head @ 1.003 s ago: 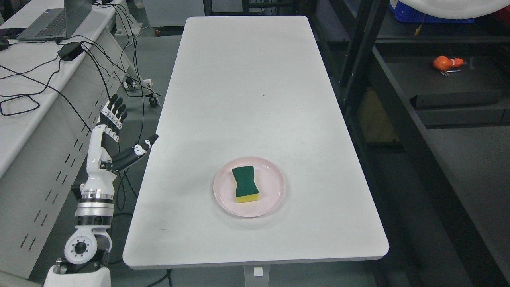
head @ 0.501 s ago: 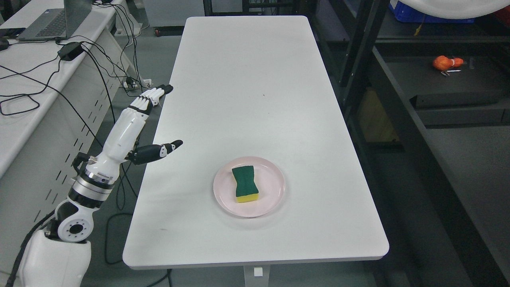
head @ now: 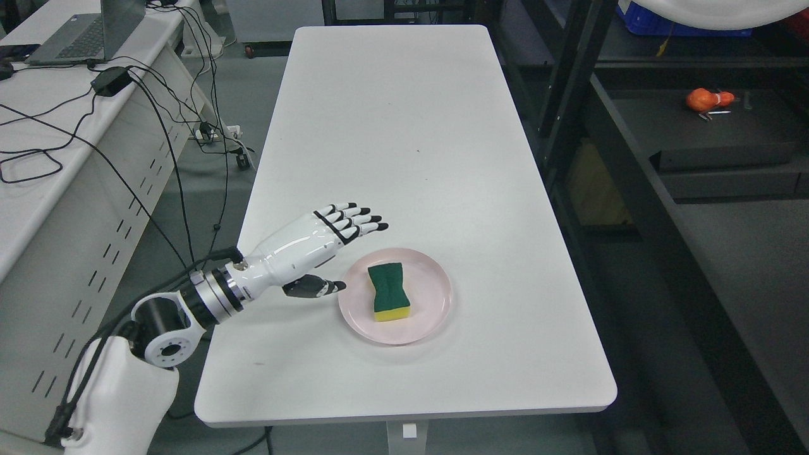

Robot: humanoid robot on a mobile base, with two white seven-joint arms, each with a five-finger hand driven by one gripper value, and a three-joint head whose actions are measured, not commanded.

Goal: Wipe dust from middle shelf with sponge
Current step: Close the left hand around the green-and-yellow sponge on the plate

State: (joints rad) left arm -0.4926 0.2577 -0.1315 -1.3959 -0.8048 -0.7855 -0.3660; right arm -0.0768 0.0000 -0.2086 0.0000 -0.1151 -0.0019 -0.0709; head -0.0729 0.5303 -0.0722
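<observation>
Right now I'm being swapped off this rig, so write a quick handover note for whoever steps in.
Left hand: open, holding nothing, above the table just left of the plate.
Right hand: not in view.
Sponge: lying green side up on the pink plate, near the table's front edge, untouched.
Shelf: dark rack to the right of the table.
Done: nothing yet.
Left: grasp the sponge, carry it to the shelf, wipe.
</observation>
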